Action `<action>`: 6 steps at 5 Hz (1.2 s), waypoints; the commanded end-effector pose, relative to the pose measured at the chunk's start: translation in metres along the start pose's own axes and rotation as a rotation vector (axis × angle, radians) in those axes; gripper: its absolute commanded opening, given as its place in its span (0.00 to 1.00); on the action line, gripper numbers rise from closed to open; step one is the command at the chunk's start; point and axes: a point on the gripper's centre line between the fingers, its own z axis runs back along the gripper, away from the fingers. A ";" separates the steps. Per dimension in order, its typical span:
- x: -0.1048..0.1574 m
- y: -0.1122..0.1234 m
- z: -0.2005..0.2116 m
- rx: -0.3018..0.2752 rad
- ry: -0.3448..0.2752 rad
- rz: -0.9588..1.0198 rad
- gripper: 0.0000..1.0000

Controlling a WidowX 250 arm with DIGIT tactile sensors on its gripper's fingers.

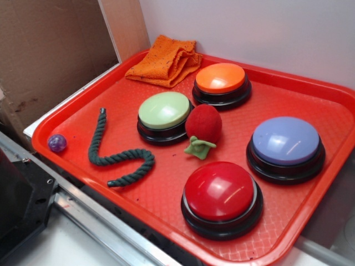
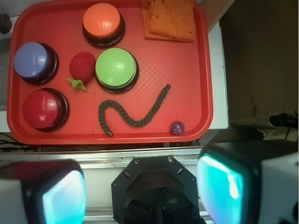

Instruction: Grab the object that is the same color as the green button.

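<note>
- Red tray [image 1: 310, 105] fills the scene, everything sitting on it.
- Gripper [image 2: 140, 186] hangs high above the tray's near edge in the wrist view, fingers [image 2: 60, 196] spread wide, nothing between them.
- Four buttons: green button [image 1: 164, 110] near the middle, orange button [image 1: 221, 78] behind it, lavender-blue button [image 1: 285, 141] and red button [image 1: 220, 191] alongside.
- Orange cloth [image 1: 166, 60] is bunched in the far corner.
- Green rope [image 1: 119, 157] lies curled on open tray, near the green button, not touching it.
- Plush strawberry [image 1: 203, 124] is nestled against the green button.
- Tiny purple ball [image 1: 57, 143] sits by the tray rim.
</note>
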 end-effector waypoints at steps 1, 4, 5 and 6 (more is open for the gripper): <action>0.006 -0.030 -0.043 0.019 -0.123 -0.055 1.00; 0.037 -0.036 -0.139 -0.025 -0.138 -0.084 1.00; 0.045 -0.034 -0.173 -0.025 -0.084 -0.091 1.00; 0.043 -0.041 -0.199 -0.096 -0.021 -0.140 1.00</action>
